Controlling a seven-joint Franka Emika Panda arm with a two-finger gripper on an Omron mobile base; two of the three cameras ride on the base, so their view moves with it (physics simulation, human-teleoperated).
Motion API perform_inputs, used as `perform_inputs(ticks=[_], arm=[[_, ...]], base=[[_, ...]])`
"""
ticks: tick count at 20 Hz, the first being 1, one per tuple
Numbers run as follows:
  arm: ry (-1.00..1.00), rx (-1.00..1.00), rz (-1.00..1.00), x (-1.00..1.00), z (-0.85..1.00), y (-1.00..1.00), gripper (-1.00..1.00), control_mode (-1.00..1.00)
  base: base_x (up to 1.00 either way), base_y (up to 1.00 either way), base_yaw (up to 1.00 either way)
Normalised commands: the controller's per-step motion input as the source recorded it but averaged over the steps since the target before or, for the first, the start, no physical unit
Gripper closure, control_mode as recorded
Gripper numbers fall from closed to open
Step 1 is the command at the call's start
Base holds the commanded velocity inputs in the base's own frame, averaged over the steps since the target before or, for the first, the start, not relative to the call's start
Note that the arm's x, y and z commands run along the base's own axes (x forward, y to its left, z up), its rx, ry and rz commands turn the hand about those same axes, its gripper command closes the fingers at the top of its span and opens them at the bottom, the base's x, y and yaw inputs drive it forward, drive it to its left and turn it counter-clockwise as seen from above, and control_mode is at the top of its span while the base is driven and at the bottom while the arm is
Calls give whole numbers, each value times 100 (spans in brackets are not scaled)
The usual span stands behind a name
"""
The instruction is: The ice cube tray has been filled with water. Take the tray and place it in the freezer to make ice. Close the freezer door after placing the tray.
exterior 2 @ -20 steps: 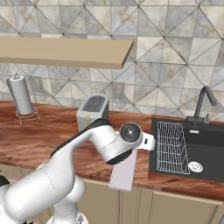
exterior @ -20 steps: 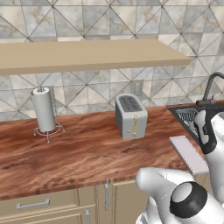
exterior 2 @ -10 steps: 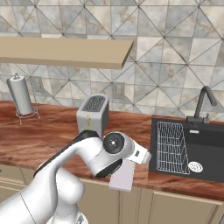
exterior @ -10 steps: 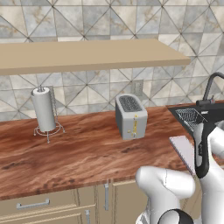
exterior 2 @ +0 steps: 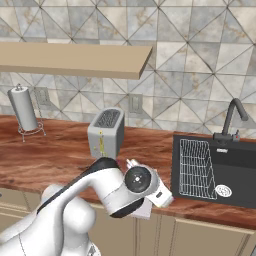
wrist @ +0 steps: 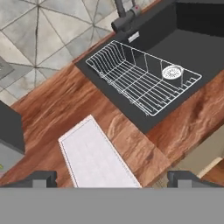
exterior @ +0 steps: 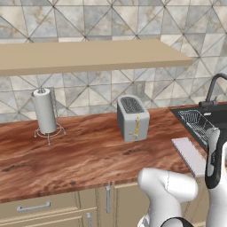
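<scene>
The ice cube tray (wrist: 97, 157) is a flat pale rectangle lying on the wooden counter (wrist: 52, 105), left of the sink. It also shows near the counter's front edge as the ice cube tray (exterior: 190, 155). My gripper (wrist: 113, 178) hangs above the tray's near end, open wide, one dark fingertip (wrist: 40, 177) on each side and nothing between them. From the right, the arm's wrist (exterior 2: 139, 180) covers most of the tray (exterior 2: 142, 211). The freezer and its door are out of view.
A black sink (wrist: 192, 39) holds a wire rack (wrist: 142, 81), with the faucet (exterior 2: 231, 117) behind it. A silver toaster (exterior: 133, 117) stands left of the tray. A paper towel roll (exterior: 45, 111) is at far left. A wooden shelf (exterior: 88, 55) hangs above.
The arm has folded down and its wrist has sunk toward the counter's front edge over the tray. The jaws stay open. The tray has not moved.
</scene>
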Motion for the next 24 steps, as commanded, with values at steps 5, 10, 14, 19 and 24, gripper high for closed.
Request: perform_inputs(ticks=[5,10,14,19,24], arm=[[0,33,-15,-52,2,-36,-100,-100],[1,35,-13,-39,0,-20,-100,-100],[0,31,-13,-28,0,-15,-100,-100],[0,30,-10,-17,-5,-2,-100,-100],[0,26,-4,-11,-23,0,-100,-100]], base=[[0,0,0],[0,0,0],[0,0,0],[0,0,0],[0,0,0]])
